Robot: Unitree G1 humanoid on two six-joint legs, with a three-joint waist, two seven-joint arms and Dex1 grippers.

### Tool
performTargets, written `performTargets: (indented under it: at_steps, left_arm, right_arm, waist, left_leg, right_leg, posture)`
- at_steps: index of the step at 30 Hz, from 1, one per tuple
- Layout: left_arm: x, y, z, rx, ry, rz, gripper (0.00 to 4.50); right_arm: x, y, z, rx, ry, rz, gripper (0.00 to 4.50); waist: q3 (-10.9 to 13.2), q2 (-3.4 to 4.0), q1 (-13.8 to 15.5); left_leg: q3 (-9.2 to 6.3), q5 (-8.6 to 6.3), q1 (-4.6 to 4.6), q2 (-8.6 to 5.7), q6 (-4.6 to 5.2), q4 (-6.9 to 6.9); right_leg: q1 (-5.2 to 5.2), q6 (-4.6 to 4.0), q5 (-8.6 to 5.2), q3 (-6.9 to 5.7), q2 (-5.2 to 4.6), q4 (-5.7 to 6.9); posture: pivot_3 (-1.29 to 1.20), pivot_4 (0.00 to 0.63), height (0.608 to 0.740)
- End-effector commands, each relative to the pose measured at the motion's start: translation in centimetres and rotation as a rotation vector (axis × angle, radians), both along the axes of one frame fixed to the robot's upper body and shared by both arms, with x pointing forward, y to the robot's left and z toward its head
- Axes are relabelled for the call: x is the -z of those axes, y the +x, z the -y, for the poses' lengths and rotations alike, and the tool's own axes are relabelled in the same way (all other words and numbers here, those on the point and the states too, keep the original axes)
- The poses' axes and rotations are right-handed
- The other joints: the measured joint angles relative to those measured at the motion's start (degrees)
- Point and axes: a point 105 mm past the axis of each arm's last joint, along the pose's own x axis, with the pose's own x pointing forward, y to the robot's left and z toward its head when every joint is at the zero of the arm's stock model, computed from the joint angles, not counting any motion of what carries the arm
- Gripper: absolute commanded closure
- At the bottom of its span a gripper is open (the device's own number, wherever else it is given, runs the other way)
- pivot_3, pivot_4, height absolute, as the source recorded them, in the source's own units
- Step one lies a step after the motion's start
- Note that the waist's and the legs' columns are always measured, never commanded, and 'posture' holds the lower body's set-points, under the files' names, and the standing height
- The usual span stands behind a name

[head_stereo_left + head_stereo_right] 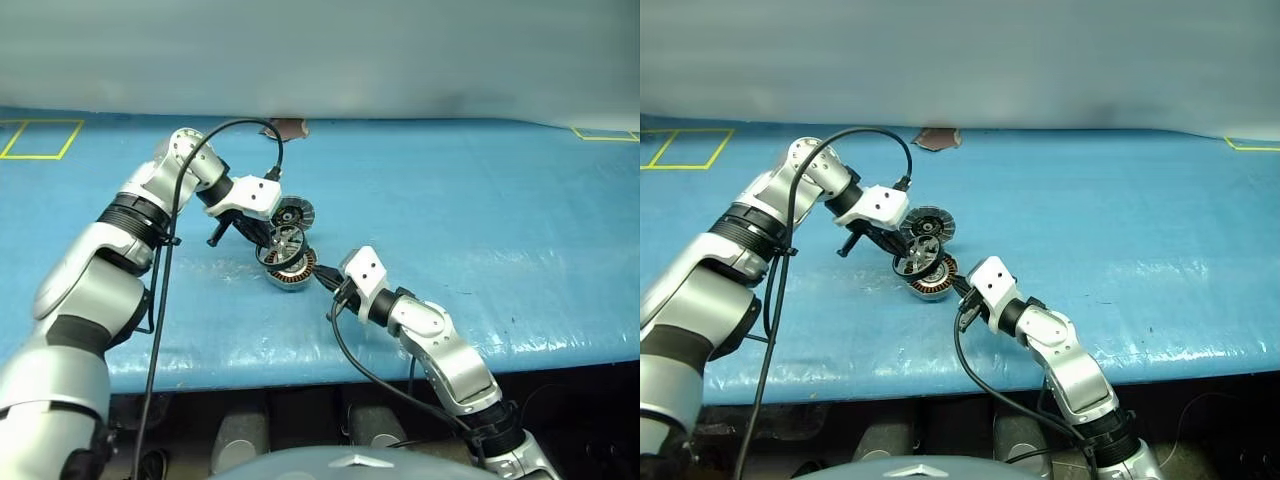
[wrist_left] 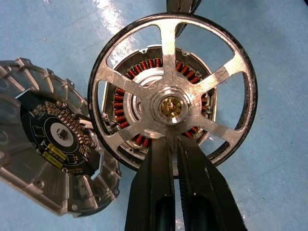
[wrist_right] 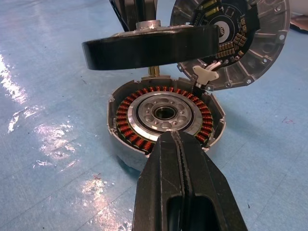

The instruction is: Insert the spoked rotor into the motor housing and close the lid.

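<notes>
Glossy blue table cover [image 1: 480, 230], yellow tape squares [image 1: 40, 140]

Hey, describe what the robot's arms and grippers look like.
Both arms are silver-grey shells with black ribbed joints. Each wrist carries a white block with a black cable plugged in. The left gripper and right gripper each have two tapered glossy black fingers.

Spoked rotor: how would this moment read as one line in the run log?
left gripper: shut on spoked rotor, held over motor housing | right gripper: shut, at housing rim | lid: open
</notes>
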Motion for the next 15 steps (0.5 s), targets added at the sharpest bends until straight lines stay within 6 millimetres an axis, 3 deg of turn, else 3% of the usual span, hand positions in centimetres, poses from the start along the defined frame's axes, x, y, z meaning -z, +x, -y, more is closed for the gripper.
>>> performTargets:
  at_steps: [1, 15]
  left_arm:
    - [-1.41, 0.69, 0.38, 0.021, 0.009, 0.069, 4.45]
    - [-0.90, 1.38, 0.45, 0.009, 0.038, 0.100, 4.45]
  right_arm:
    - [-1.66, -0.02, -0.13, -0.002, 0.027, 0.069, 4.50]
    - [-1.62, 0.07, -0.31, 0.005, 0.034, 0.074, 4.50]
  waist:
    - [0.00, 0.00, 0.01]
    - [0.00, 0.00, 0.02]
  left_leg:
    - [0.00, 0.00, 0.00, 0.00, 0.00, 0.00]
    - [0.00, 0.00, -0.01, -0.01, 0.00, 0.00]
  right_leg:
    - [0.00, 0.00, 0.00, 0.00, 0.00, 0.00]
    - [0.00, 0.01, 0.01, 0.01, 0.00, 0.00]
  posture:
    - [0.00, 0.150, 0.740]
    - [0.00, 0.150, 0.740]
